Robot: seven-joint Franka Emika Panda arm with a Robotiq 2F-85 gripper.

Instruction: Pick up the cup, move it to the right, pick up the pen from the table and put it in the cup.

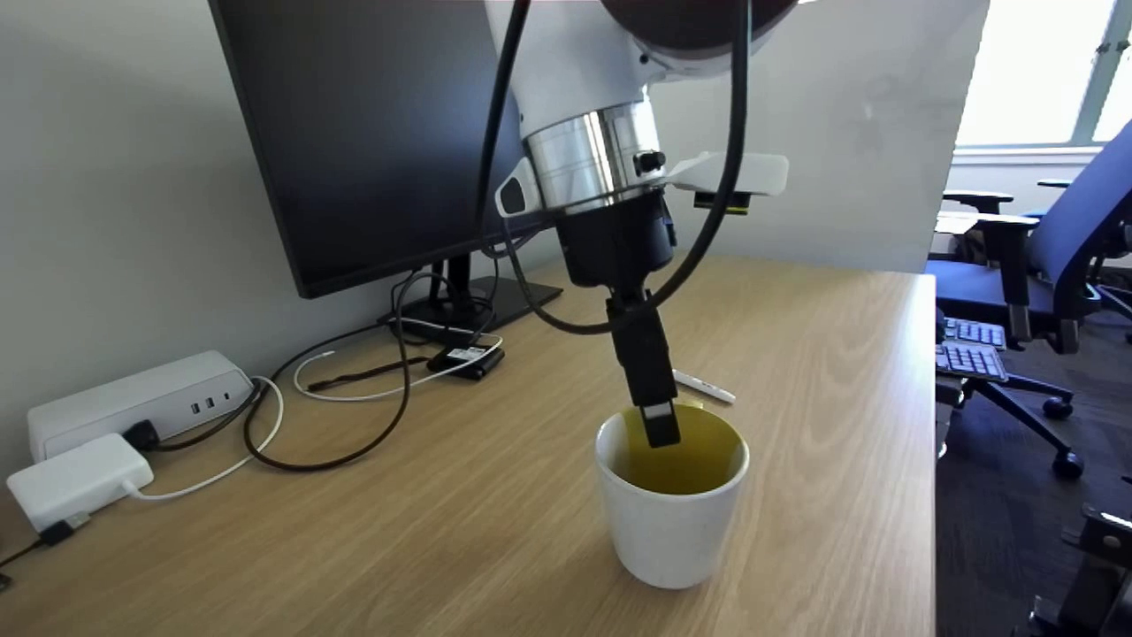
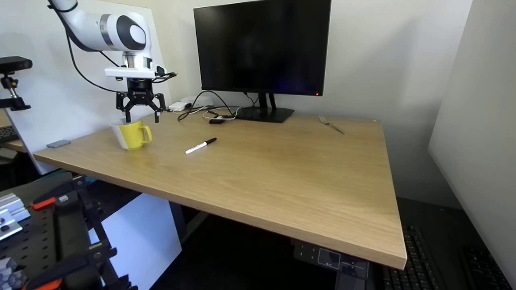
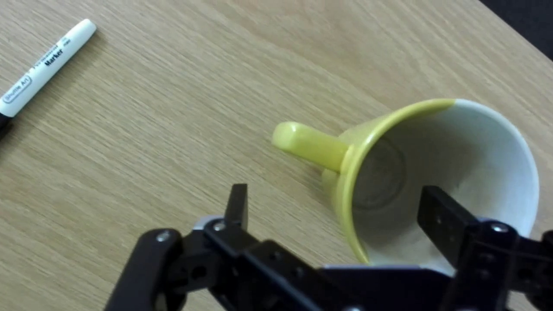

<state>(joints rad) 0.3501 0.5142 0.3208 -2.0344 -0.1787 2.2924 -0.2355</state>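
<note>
The pincer (image 2: 142,119) is spread wide, one finger (image 3: 447,224) at the mouth of the upright yellow-and-white mug (image 2: 132,136), the other outside. The mug and a Shuttle Art marker (image 2: 201,146) rest apart on the bench (image 2: 282,169).

The wrist view's left edge crops the pen (image 3: 46,69).

Tons of bare table (image 2: 290,169) around the pen (image 2: 200,146), clear drop from above. Snag's the cup (image 3: 414,168): its yellow rim shows between the fingers of the spread gripper (image 3: 335,191). Monitor (image 2: 262,48) and cables (image 1: 406,380) crowd the back.
</note>
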